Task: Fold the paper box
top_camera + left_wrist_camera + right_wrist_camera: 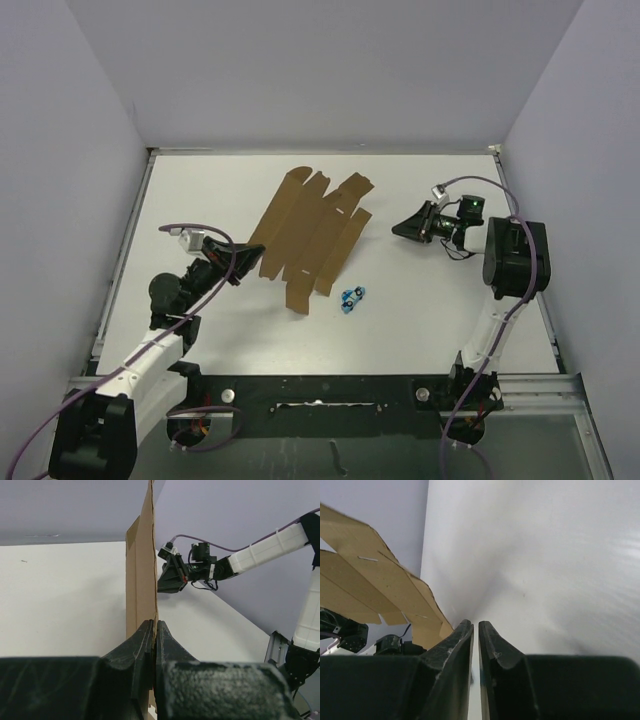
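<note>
The paper box point(310, 235) is a flat brown die-cut cardboard sheet with flaps and slots, held up above mid-table. My left gripper point(252, 258) is at its near-left edge and shut on that edge. In the left wrist view the sheet point(142, 555) runs edge-on straight up from between the closed jaws of the left gripper point(154, 625). My right gripper point(397, 232) hovers to the right of the sheet, apart from it, slightly open and empty. In the right wrist view the right gripper point(475, 625) holds nothing, and the sheet point(375, 575) lies to its left.
A tiny blue object point(352, 297) lies on the white table point(200, 190) just beyond the sheet's near right corner. Grey walls enclose the left, back and right sides. A metal rail point(330, 385) with the arm bases runs along the near edge.
</note>
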Robot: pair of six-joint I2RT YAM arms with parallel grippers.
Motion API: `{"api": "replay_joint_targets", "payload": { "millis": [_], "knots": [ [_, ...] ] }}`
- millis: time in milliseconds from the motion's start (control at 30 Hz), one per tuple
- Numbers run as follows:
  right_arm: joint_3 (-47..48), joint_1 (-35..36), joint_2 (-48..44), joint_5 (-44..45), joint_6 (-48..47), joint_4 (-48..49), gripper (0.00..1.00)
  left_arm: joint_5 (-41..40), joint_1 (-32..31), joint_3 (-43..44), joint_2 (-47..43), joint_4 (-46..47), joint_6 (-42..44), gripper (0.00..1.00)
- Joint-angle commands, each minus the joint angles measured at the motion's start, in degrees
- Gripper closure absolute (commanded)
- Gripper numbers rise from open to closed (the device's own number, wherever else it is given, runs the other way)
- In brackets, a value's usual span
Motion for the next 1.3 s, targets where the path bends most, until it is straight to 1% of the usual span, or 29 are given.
{"api": "replay_joint_targets", "payload": {
  "millis": [0, 100, 167, 400, 567, 733, 867, 1033, 1167, 1267],
  "knots": [
    [7.1, 1.0, 4.2, -3.5, 6.7, 10.1, 0.87, 1.8, -0.4, 1.1, 0.2, 6.6, -2.3, 1.0],
    [9.7, 1.9, 8.2, -4.6, 14.0, 19.0, 0.86, 1.8, -0.4, 1.2, -0.3, 6.8, -3.1, 1.0],
    [11.3, 3.1, 9.7, -5.5, 16.4, 21.8, 0.86, 1.8, -0.5, 1.3, -0.7, 6.7, -3.3, 1.0],
    [15.5, 7.8, 10.0, -6.4, 16.6, 22.3, 0.82, 1.8, -0.7, 1.9, -1.0, 6.6, -4.1, 1.0],
    [15.1, 8.9, 9.6, -7.4, 17.3, 23.9, 0.82, 1.6, -0.8, 2.0, -1.1, 6.6, -4.3, 1.0],
    [13.8, 9.1, 8.6, -9.2, 20.4, 29.4, 0.82, 1.1, -0.8, 1.5, -1.4, 6.4, -4.1, 1.0],
    [12.0, 9.2, 7.1, -10.7, 23.8, 35.7, 0.81, 0.4, -0.8, 1.3, -1.7, 6.0, -3.7, 1.0],
    [10.9, 10.2, 5.3, -11.8, 22.8, 35.8, 0.72, -0.2, -0.8, 1.0, -1.9, 5.6, -3.5, 1.0],
    [10.2, 11.4, 5.2, -12.3, 20.5, 33.9, 0.68, -0.2, -0.8, 1.0, -2.0, 5.6, -3.5, 1.0],
    [9.6, 11.7, 5.3, -12.5, 19.6, 34.0, 0.63, -0.2, -0.8, 1.0, -2.4, 5.2, -3.5, 1.0]
  ]
}}
